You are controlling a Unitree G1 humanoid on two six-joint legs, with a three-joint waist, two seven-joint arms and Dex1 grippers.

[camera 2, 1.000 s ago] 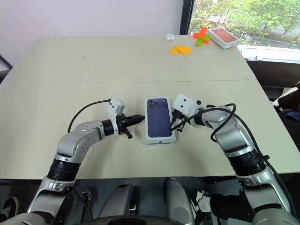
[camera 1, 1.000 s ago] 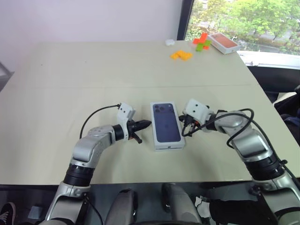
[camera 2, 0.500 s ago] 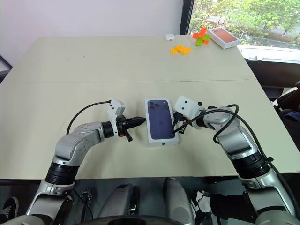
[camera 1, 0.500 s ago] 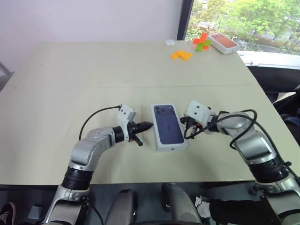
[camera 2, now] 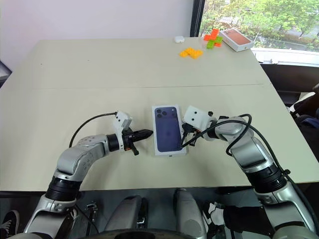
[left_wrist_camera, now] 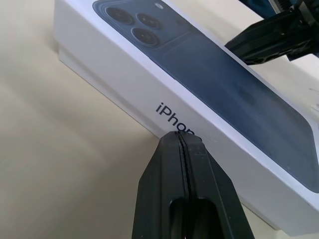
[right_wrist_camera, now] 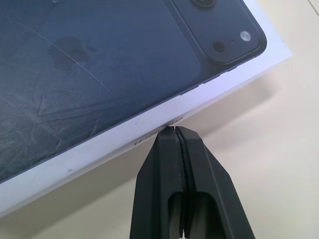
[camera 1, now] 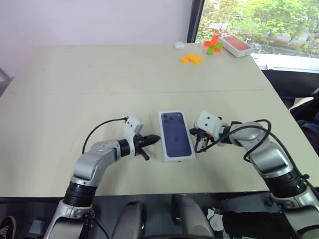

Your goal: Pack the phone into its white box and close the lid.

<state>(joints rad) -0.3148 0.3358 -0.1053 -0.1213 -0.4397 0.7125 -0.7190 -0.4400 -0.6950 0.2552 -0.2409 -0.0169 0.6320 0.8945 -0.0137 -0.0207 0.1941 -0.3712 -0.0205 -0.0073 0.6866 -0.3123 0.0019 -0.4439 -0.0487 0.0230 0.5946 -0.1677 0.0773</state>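
The lid [camera 1: 176,134], white with a dark blue phone printed on top, sits closed on the white box near the table's middle front. A thin strip of the white box [left_wrist_camera: 67,54] shows under the lid's edge in the left wrist view. The phone is hidden. My left gripper [camera 1: 157,139] is shut, its tip at the lid's left side wall [left_wrist_camera: 178,135]. My right gripper [camera 1: 197,141] is shut too, its tip against the lid's right side wall [right_wrist_camera: 174,130]. Neither gripper holds anything.
At the far right corner lie an orange-topped box [camera 1: 237,45], orange blocks [camera 1: 192,58], green and orange blocks [camera 1: 214,45] and a small white object [camera 1: 179,45]. The table's front edge [camera 1: 164,186] runs close behind both grippers.
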